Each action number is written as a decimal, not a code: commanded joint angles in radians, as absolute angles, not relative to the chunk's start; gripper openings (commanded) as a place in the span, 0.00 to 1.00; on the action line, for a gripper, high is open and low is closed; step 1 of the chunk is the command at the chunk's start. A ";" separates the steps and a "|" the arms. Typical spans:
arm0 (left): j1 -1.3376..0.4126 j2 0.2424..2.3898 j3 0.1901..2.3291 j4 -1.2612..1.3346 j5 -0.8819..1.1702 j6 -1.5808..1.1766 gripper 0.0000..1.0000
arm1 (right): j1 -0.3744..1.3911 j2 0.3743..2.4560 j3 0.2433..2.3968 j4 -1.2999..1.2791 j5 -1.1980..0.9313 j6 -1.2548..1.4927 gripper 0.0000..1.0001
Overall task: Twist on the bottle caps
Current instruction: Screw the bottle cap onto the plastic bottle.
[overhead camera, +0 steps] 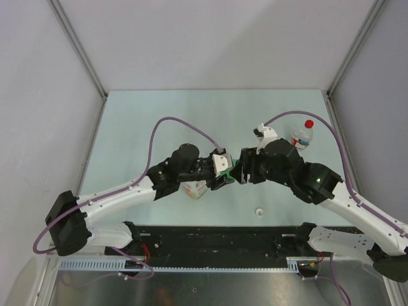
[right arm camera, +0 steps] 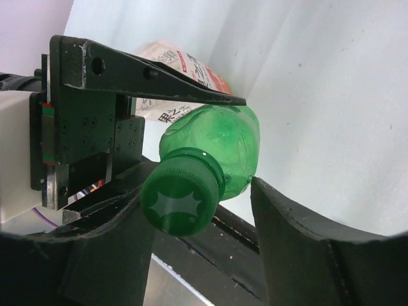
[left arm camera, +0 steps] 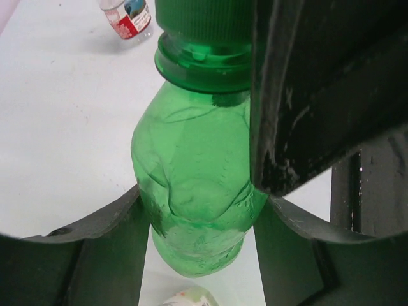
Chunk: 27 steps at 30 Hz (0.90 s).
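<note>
While our left gripper (left arm camera: 203, 245) clamped the green bottle (left arm camera: 191, 172), our right gripper (right arm camera: 204, 223) stood open around its green cap (right arm camera: 182, 201), so we judged screwing underway, next needing a close-and-twist.

The left hand (left arm camera: 203, 204) grips the green bottle (left arm camera: 191, 146) (green cap (left arm camera: 203, 19) on), small red-labelled bottle (left arm camera: 129, 16) beyond.

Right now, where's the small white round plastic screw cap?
Top view: white cap on the table near its front edge, right of centre, below the green plastic bottle.
</note>
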<state>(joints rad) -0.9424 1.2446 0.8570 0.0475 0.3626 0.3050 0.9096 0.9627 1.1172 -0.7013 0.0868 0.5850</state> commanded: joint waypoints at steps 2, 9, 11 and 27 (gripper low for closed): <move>-0.950 1.257 0.876 0.150 0.399 0.260 0.00 | 0.915 0.935 1.115 -0.638 0.097 0.500 0.67; -0.950 1.277 0.869 0.163 0.443 0.241 0.00 | 0.935 0.857 1.115 -0.603 0.054 0.366 0.84; -0.949 1.284 0.867 0.167 0.456 0.234 0.00 | 0.937 0.825 1.115 -0.583 0.040 0.325 0.89; -0.945 1.249 0.799 0.161 0.676 0.313 0.00 | 0.936 0.653 1.115 -0.680 -0.198 -0.227 0.91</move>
<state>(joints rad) -0.9440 1.2865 0.8207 0.1352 0.5785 0.2668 0.9340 0.6601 1.1095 -0.6636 -0.0174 -0.0120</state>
